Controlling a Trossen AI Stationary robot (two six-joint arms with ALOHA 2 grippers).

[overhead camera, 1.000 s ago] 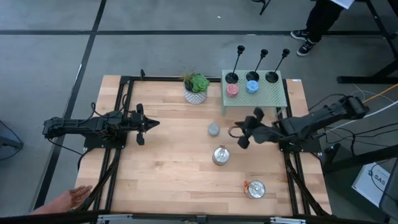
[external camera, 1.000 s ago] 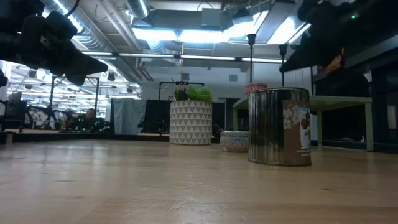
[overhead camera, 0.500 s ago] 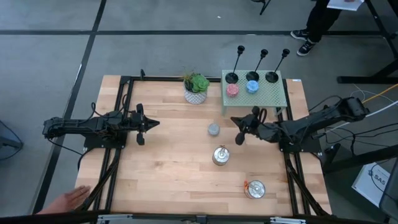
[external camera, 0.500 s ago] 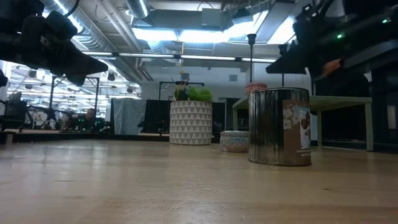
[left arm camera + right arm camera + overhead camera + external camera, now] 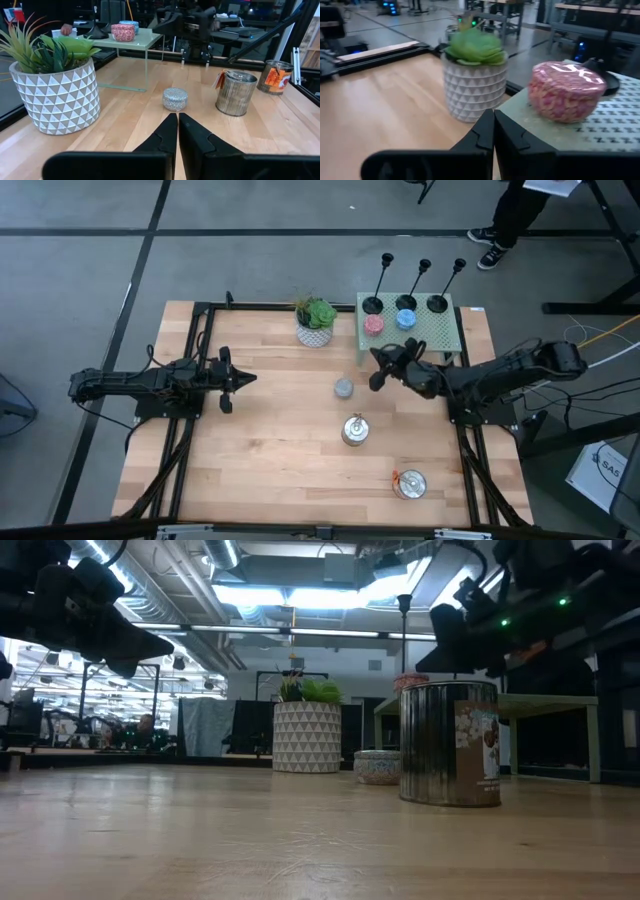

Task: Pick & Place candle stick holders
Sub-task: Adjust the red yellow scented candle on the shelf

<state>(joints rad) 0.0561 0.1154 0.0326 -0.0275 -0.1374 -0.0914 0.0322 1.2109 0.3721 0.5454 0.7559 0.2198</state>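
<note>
- The right gripper [image 5: 378,370], a dark two-finger tool with its jaws pressed together and holding nothing, has moved up the table over the last second, from beside the small grey round candle [image 5: 343,388] to the front-left corner of the pale green perforated stand [image 5: 430,330].
- Its wrist camera now looks straight at the pink speckled round candle [image 5: 566,91] on that stand, with the white patterned pot holding a green succulent [image 5: 476,80] just beyond.
- The three black candle stick holders [image 5: 406,285], each a round dish base with a thin knobbed stem, stand in a row along the far edge of the stand, unmoved; the blue candle [image 5: 406,318] sits just in front of the middle one.
- Judgement: the arm is closing in for a first pick, probably the leftmost holder, but the jaws must open before any grasp.
- The left gripper [image 5: 243,379], jaws likewise closed and empty, waits unchanged above the table's left side.
- Two silver tins [image 5: 354,429] rest on the wooden table [image 5: 270,460], well clear.
</note>
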